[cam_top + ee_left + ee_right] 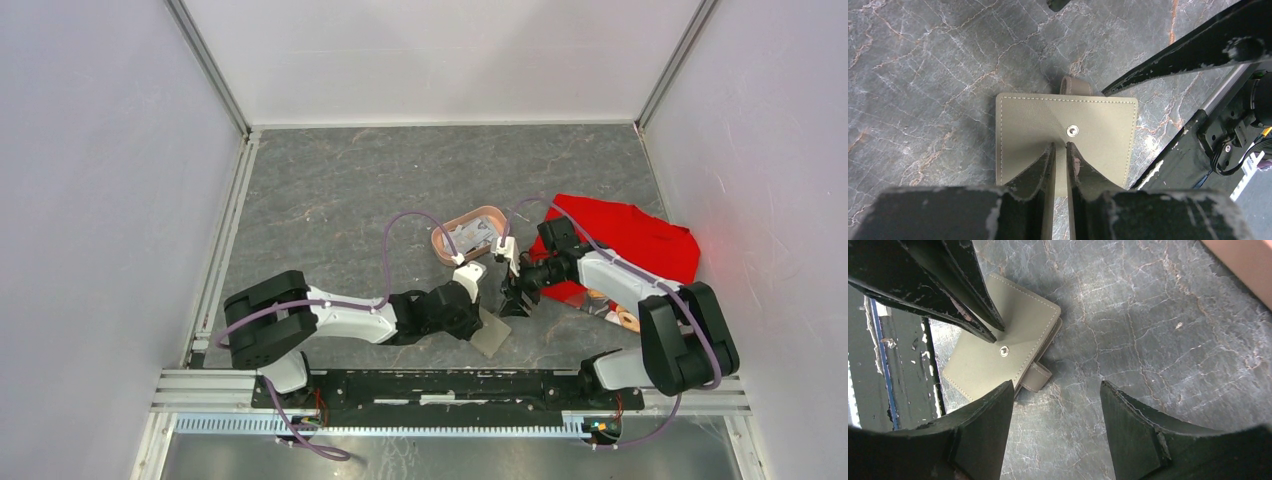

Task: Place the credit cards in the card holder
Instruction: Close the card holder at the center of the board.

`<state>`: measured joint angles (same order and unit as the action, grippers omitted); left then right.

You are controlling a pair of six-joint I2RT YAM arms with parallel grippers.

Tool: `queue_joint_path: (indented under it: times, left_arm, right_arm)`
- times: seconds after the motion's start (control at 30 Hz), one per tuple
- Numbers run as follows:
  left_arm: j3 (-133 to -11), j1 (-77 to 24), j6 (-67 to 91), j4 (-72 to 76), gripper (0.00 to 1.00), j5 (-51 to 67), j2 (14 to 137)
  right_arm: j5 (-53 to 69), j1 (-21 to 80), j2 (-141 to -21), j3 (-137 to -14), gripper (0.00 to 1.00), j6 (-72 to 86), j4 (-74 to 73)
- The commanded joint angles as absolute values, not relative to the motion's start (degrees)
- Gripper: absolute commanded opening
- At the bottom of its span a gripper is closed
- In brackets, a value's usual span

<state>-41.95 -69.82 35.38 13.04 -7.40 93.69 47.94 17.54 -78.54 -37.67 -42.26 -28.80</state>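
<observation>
While the left gripper (1060, 145) has its fingers drawn almost together, with only a slit between them and nothing visibly pinched, their tips bear down on the top face of the card holder (1028, 125), at 7 o'clock of its stud (1072, 131). The right gripper (1055, 385) hangs wide open and empty, one finger near the strap tab (1037, 377); in the top view it sits at 1 o'clock of the holder. The holder lies folded shut and flat on the table (330, 190), close to the near edge. The credit cards (468, 236) rest in the pink tray (490, 211), apart at 12 o'clock. The likely trouble is sliding: the stone looks smooth, so a light or off-centre press could let the holder skate or pivot when the right fingers tug the tab, dragging it instead of opening it. Pressing too near the stud might also pin the flap shut against that pull.
</observation>
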Motion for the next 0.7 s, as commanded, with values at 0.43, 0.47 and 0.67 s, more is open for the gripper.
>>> queue_joint_path:
  times: [0.43, 0.47, 0.67]
  left_arm:
    - [-30.1, -65.0, 50.6, 15.7, 0.59, -2.3, 72.8]
    - [-28.9, -65.0, 54.1, 15.8, 0.61, -1.4, 72.4]
    - [-22.6, -67.9, 75.5, 21.5, 0.63, 3.6, 76.9]
  right_arm:
    - [46.4, 20.1, -81.9, -39.8, 0.15, -45.4, -33.6]
    - [46.3, 20.9, -82.0, -39.9, 0.12, -45.8, -33.8]
    - [47.2, 25.1, -81.0, -40.6, 0.05, -50.4, -36.9]
